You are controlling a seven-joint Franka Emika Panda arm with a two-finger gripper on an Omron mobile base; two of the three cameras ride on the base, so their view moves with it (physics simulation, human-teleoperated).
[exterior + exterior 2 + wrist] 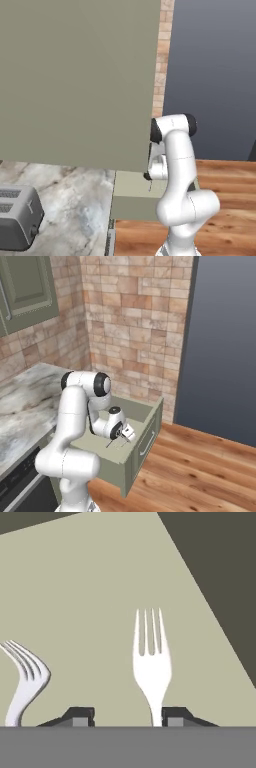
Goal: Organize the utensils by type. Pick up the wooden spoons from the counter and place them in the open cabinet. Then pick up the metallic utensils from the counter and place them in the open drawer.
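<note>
Right base view shows the olive-green open drawer (pixel 131 442) pulled out from the corner cabinetry toward 4 o'clock, its front panel with a bar handle facing the wood floor (pixel 200 471). The arm bends down over it, and the gripper (pixel 120 439) hangs inside the drawer's opening, near the middle of the tray. Around the drawer front there is free floor at 3 to 5 o'clock; at 9 o'clock the marbled worktop (pixel 25 401) runs along the brick wall (pixel 135 321), and the drawer's back edge lies close under that wall at 12 o'clock. A dark grey panel (pixel 225 341) stands at 2 o'clock, well apart from the drawer.

Left base view has the big cabinet door (pixel 75 80) covering the upper left, with the drawer (pixel 132 197) just below its lower right corner, at 6 o'clock from it. A grey toaster (pixel 17 217) sits on the worktop (pixel 75 200) at 8 o'clock, well apart from the drawer.

Hand view looks along the gripper (pixel 125 717) at the pale drawer floor (pixel 90 587), whose darker wall cuts across at 2 o'clock. Two forks are in view: one fork (pixel 150 657), tines toward 12 o'clock, stands just beside the right fingertip (pixel 175 716); the second fork (pixel 26 679) lies at 9 o'clock, beyond the left fingertip. The jaws are spread, with the near fork's handle in the gap between the tips; whether the near fork touches the right tip cannot be told.
</note>
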